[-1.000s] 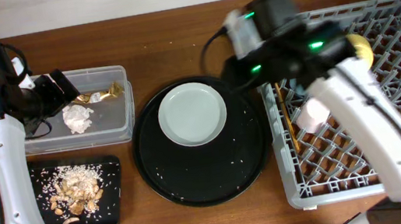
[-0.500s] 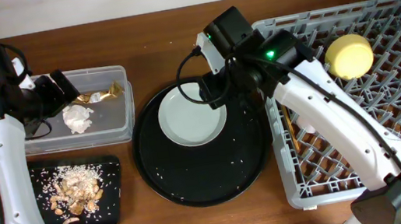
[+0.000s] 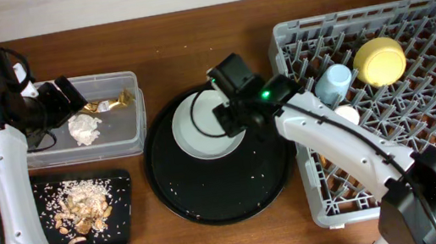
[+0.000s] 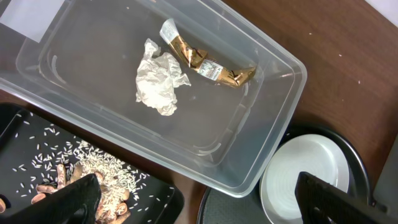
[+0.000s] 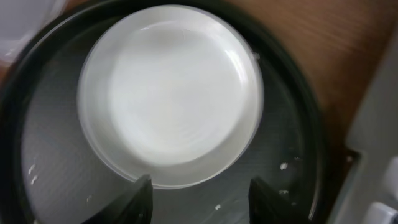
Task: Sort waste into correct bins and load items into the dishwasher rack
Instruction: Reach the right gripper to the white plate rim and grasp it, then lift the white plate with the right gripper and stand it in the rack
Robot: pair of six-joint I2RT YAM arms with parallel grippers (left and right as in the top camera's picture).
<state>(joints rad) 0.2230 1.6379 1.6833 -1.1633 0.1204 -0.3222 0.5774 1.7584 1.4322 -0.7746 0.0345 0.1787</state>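
The pale plate (image 3: 194, 135) lies on the large round black tray (image 3: 219, 192); it also shows in the right wrist view (image 5: 171, 93) and the left wrist view (image 4: 305, 177). My right gripper (image 3: 224, 119) (image 5: 205, 202) is open and empty just above the plate's edge. My left gripper (image 3: 57, 102) (image 4: 202, 208) is open and empty above the clear tub (image 3: 136, 108), which holds the paper ball (image 4: 160, 84) and the foil wrapper (image 4: 208, 62). Food scraps (image 3: 80, 205) lie in the small black tray (image 3: 121, 187). The blue cup (image 3: 334, 82), pink cup (image 3: 345, 115) and yellow bowl (image 3: 380, 61) sit in the grey rack (image 3: 396, 174).
A few white crumbs lie on the round black tray beside the plate. The rack's left wall stands close to the round tray's right edge. Bare brown table shows between the tub and the round tray.
My right arm has come down towards the plate, uncovering the blue and pink cups in the rack. The left arm has not moved.
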